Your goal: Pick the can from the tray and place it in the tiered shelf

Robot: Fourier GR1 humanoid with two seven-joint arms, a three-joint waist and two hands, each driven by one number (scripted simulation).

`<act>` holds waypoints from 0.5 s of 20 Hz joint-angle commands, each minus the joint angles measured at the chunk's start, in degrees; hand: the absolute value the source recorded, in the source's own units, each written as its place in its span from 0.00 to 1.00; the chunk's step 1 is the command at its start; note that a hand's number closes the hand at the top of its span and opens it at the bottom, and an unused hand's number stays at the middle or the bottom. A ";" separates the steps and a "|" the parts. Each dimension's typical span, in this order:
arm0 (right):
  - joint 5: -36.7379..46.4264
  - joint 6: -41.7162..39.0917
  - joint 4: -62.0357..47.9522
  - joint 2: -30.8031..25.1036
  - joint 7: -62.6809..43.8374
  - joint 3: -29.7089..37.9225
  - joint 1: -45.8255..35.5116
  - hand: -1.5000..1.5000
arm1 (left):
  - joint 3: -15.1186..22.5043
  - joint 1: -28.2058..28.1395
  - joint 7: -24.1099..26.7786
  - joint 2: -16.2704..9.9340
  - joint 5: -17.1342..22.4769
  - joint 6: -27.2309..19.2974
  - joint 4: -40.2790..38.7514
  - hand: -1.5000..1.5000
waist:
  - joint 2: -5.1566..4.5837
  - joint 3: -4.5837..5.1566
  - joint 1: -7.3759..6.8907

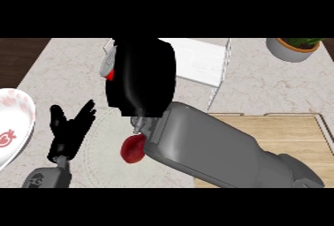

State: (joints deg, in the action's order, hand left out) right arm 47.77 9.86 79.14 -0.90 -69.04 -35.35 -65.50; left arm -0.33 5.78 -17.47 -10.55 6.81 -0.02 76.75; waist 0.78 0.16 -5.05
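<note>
Pale marbled stone forms the table [261,84], with a strip of dark wood seen at the far left, a potted plant [295,46] at the far right corner and a wooden tray [294,132] lying at the right.

Much of the middle of the view is filled by the right hand [140,77], which is raised close under the camera above the white tiered shelf [202,59] at the far middle. Its black back is turned to the view, so its fingers are hidden; whether they are curled or straight cannot be told. At its left edge a small patch of silver and red shows, judged to be the can [108,66], apparently carried in that hand and no longer on the tray. The can's long axis and the way it points cannot be read, since almost all of it is covered.

The shelf lies just beyond and to the right of the hand, so the coming move is judged to be a short carry forward and rightward, then down. The right hand is far the nearer to the shelf.

The left hand [68,126] rests open at the lower left, fingers up, holding nothing. A red tomato-like thing [133,149] lies beside the right forearm, and a white plate [13,123] is cut by the left edge.
</note>
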 commanded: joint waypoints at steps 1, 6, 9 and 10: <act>-0.66 -1.03 -4.55 0.86 -15.49 3.29 -10.88 1.00 | -0.72 0.04 -0.46 -0.10 0.51 0.29 -2.14 0.50 | -0.42 0.19 1.05; -1.28 -2.12 -9.21 0.86 -15.53 10.41 -19.09 1.00 | -0.69 -1.46 -0.10 0.33 -0.06 -1.02 0.22 0.50 | -0.31 0.05 2.24; -1.27 -2.36 -12.83 0.86 -15.19 13.30 -23.34 1.00 | -2.14 -1.94 1.44 -0.93 0.84 0.35 -0.56 0.50 | -0.46 0.06 2.86; -1.44 -2.07 -15.32 0.86 -15.76 13.71 -24.62 1.00 | -1.39 -2.17 0.16 -0.30 0.70 -0.23 1.29 0.50 | -0.44 0.06 2.27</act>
State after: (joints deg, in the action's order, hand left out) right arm 46.61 8.35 68.38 -0.84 -70.87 -25.21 -83.48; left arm -1.39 3.98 -16.93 -10.85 7.14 -0.30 78.06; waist 0.59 0.04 -3.21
